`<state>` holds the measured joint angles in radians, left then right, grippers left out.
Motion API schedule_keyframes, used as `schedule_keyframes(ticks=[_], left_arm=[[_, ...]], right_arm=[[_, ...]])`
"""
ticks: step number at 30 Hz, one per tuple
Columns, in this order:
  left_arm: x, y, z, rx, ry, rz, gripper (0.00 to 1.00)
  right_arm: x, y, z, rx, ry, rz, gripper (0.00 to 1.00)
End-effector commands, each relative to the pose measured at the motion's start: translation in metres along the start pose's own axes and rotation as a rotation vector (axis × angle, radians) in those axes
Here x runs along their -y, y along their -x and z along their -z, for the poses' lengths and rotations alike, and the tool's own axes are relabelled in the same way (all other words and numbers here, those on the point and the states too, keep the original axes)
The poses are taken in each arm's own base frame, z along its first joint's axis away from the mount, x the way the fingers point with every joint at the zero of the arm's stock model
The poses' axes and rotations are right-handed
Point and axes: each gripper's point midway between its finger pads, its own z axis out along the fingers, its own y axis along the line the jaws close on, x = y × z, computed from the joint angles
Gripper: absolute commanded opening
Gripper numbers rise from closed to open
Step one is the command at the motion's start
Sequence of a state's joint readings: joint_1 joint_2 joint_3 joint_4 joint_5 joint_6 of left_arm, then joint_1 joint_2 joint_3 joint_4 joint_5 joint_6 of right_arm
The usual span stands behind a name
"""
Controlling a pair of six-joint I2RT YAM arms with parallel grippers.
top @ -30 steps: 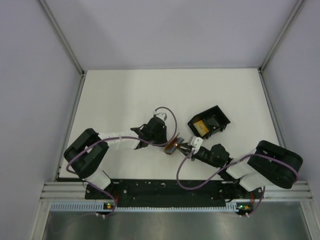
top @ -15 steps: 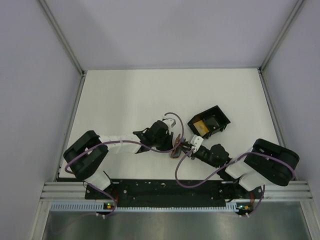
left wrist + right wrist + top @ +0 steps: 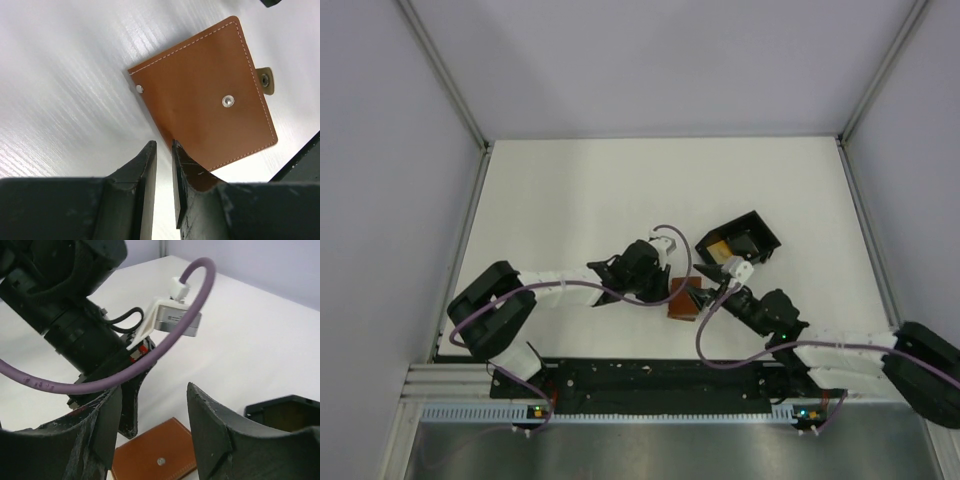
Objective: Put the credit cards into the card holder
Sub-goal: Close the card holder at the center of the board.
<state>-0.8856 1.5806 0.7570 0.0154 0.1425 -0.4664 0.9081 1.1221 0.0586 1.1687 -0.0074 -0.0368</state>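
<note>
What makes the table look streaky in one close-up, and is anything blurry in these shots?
Left wrist view: light glares in bright streaks across the white table, while the brown wallet is sharp. Right wrist view: the right hand sits close to the lens and looks slightly soft. Top view: even light, only faint shadows.

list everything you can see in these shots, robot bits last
card holder: one, brown leather, flat on the table, outer side up
slotted box: one, black, on the table just beyond the card holder
credit card: one visible, tan-gold, inside the slotted box
table: one, white, under everything
cables: two, purple, one looping along each arm
left end effector: one, black, fingers narrowly apart, one tip over the card holder's edge
right end effector: one, black, open and empty, high above the card holder
</note>
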Motion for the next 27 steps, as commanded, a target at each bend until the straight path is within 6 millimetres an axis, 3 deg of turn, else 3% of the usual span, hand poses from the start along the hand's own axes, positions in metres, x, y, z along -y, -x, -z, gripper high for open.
schedule_keyframes(ticks=[1, 4, 7, 11, 13, 19, 27], left_arm=[[0.018, 0.03, 0.004, 0.076, -0.04, -0.042, 0.23], [0.024, 0.039, 0.007, 0.092, -0.047, -0.056, 0.23], [0.035, 0.048, 0.012, 0.109, -0.065, -0.075, 0.24], [0.051, 0.055, 0.017, 0.122, -0.134, -0.101, 0.25], [0.054, 0.048, 0.012, 0.091, -0.166, -0.102, 0.25], [0.039, 0.015, -0.004, 0.022, -0.14, -0.049, 0.21], [0.024, -0.002, -0.016, 0.001, -0.102, -0.017, 0.2]], right_arm=[[0.032, -0.025, 0.029, -0.195, -0.244, -0.142, 0.55], [0.071, -0.02, 0.061, -0.257, -0.526, -0.209, 0.52], [0.077, -0.018, 0.075, -0.322, -0.566, -0.248, 0.49], [0.063, -0.041, 0.079, -0.477, -0.566, -0.445, 0.44], [0.053, -0.055, 0.078, -0.573, -0.554, -0.517, 0.33], [0.021, -0.09, 0.071, -0.741, -0.511, -0.706, 0.19], [0.02, -0.088, 0.068, -0.68, -0.534, -0.776, 0.16]])
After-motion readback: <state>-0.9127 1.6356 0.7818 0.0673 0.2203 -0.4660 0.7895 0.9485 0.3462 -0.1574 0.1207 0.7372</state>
